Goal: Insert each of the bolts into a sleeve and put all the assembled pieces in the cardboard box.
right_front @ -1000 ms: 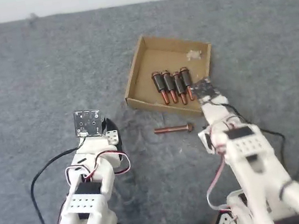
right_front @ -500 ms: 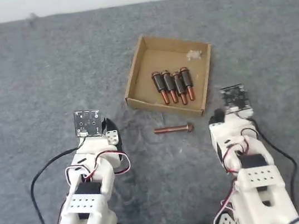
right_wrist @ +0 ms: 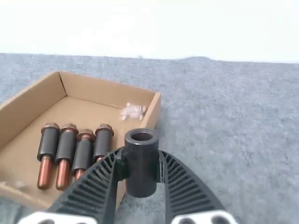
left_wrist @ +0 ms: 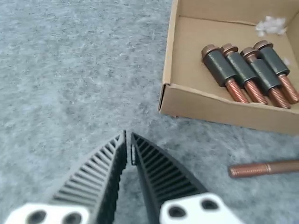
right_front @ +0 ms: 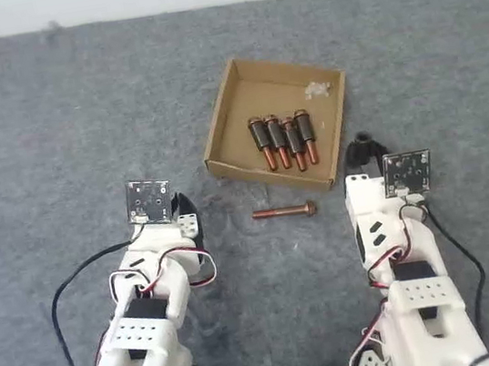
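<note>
1. Firstly, writing: the small square boards (right_front: pixel 149 201) on each wrist carry marks too small to read from the high view.
2. Cardboard box (right_front: pixel 279 93): plain brown corrugated card, shallow, open-topped and square. It sits turned at an angle just above the centre of the high view.
3. Four sleeved bolts (right_front: pixel 276 137) lie in the box side by side and touching. Each has a copper-coloured head and threaded end showing past a dark matt cylindrical sleeve. They sit towards the box's lower wall.
4. White fluff (right_front: pixel 318 90): a small ragged tuft in the box's upper right corner.
5. Loose bolt (right_front: pixel 284 211): copper-coloured, with a smooth shank and its head at the right end. It lies flat on the mat just below the box, between the two arms, and has no sleeve on it.
6. Right gripper (right_wrist: pixel 140 159): its ribbed black fingers are clamped on a bare sleeve (right_wrist: pixel 141 175). This is a dark tube held upright with its open bore facing up, just right of the box's lower right corner.
7. Left gripper (left_wrist: pixel 128 136): its ribbed fingers are pressed together with a thin slit between them and hold nothing. It hangs over the mat to the lower left of the box.
8. Mat (right_front: pixel 77 107): grey, felt-like and fuzzy, covering the table.
</note>
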Robot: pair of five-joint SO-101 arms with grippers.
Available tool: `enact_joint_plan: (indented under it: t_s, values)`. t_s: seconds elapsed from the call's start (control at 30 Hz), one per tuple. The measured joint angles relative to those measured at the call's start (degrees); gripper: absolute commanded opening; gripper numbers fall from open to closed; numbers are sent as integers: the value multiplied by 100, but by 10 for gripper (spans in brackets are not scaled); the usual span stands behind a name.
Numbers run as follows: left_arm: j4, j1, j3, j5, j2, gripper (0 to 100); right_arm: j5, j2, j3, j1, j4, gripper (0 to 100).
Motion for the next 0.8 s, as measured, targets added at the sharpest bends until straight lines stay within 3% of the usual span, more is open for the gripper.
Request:
enact_joint_plan:
  t_s: [0.8]
  values:
    - [0,0,0,-9,0,12,0,6127,-158,0,-6637,7]
